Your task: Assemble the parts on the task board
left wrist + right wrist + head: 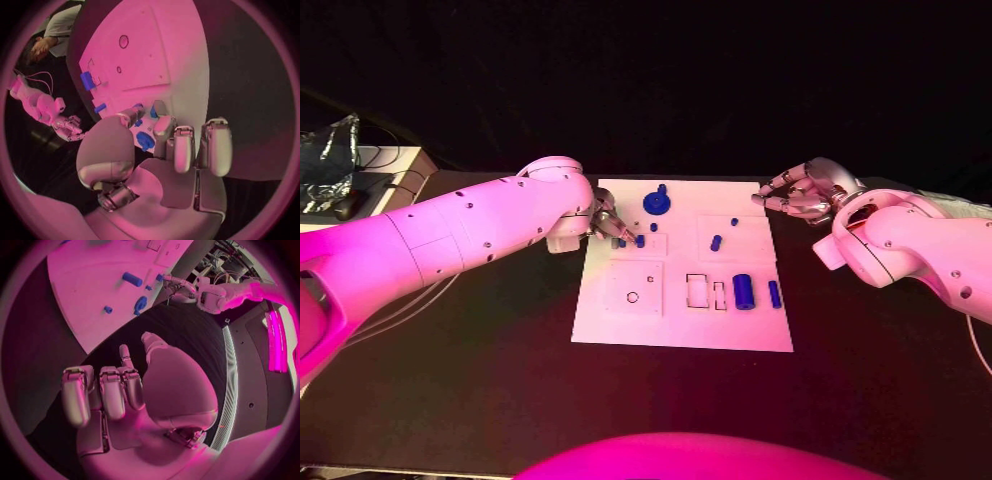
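Note:
The white task board point(678, 322) lies mid-table. On it are a blue gear-like disc point(656, 203), short blue pegs point(715, 242), a thick blue cylinder point(743, 291) and a thin blue bar point(775, 293). My left hand point(606, 225) reaches down at the board's left edge. There its thumb and a finger point(159, 111) hover over a small blue peg point(152, 113), close to another peg point(639, 240). The disc point(145, 141) shows between the fingers. My right hand point(798, 195) hovers off the board's far right corner, fingers point(103, 390) curled in, holding nothing.
The board point(87, 285) has a square recess with a hole point(633, 296) and narrow rectangular slots point(697, 290). A side table with a bag and cables point(343, 170) stands far left. Black table surface point(488, 380) surrounds the board.

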Controlling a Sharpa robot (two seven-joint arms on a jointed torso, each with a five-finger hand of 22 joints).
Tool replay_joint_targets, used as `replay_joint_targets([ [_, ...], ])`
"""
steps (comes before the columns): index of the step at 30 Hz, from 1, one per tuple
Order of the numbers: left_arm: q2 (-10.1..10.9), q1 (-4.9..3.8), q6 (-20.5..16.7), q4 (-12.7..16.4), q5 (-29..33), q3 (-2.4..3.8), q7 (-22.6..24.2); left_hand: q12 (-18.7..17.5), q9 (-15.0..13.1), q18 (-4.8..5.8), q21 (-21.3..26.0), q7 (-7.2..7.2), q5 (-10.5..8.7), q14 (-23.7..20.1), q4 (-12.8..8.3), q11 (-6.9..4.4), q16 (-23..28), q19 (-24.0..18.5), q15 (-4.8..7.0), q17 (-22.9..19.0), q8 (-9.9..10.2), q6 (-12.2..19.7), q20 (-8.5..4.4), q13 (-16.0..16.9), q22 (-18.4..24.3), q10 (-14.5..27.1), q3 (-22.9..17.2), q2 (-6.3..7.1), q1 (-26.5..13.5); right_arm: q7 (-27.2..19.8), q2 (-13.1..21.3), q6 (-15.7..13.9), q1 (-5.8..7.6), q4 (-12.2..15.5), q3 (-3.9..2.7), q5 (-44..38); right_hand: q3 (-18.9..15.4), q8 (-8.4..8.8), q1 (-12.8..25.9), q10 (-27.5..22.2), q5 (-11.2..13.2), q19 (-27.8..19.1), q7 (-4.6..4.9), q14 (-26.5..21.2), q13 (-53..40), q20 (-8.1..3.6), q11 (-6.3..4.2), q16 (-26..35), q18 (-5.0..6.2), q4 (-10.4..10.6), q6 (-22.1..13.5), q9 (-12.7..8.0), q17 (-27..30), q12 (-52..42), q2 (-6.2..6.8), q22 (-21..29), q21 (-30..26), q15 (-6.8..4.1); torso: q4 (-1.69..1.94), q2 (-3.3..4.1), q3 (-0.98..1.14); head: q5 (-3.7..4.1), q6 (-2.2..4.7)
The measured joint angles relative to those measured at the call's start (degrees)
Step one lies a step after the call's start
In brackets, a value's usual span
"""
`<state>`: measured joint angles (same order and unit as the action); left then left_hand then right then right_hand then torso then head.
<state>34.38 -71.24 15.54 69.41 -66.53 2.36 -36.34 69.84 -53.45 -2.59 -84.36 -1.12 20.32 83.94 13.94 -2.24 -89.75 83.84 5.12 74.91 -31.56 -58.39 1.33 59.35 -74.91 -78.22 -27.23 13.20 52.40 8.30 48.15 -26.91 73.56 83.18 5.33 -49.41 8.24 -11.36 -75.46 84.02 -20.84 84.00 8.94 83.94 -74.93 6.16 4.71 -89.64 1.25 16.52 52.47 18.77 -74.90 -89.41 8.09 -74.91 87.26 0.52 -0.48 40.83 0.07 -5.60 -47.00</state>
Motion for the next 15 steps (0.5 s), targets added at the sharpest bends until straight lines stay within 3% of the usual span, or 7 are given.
replay_joint_targets([
  [15, 0.5, 0.01, 0.5, -0.1, -0.1, 0.22, -0.2, 0.0, -0.2, 0.00, 0.0, 0.17, -0.02, 0.0, 0.8, 0.00, 0.0, 0.0, 0.00, 0.0, 0.0, -0.2, 0.00, 0.0, 0.0, 0.0, 0.8, -0.53, 1.0, -0.1, 0.0, 0.0, -0.01, 0.0, 0.00, 0.0, 0.0, -0.16, 0.0, 0.0, 0.0, 0.0, 0.00, 0.0, 0.0, 0.00, 0.00, 0.0, 0.00, 0.0, 0.0, 0.0, 0.0, 0.0, 0.00, 0.0, 0.0, 0.00, 0.05, 0.01, -0.06, 0.23, -0.12],
])
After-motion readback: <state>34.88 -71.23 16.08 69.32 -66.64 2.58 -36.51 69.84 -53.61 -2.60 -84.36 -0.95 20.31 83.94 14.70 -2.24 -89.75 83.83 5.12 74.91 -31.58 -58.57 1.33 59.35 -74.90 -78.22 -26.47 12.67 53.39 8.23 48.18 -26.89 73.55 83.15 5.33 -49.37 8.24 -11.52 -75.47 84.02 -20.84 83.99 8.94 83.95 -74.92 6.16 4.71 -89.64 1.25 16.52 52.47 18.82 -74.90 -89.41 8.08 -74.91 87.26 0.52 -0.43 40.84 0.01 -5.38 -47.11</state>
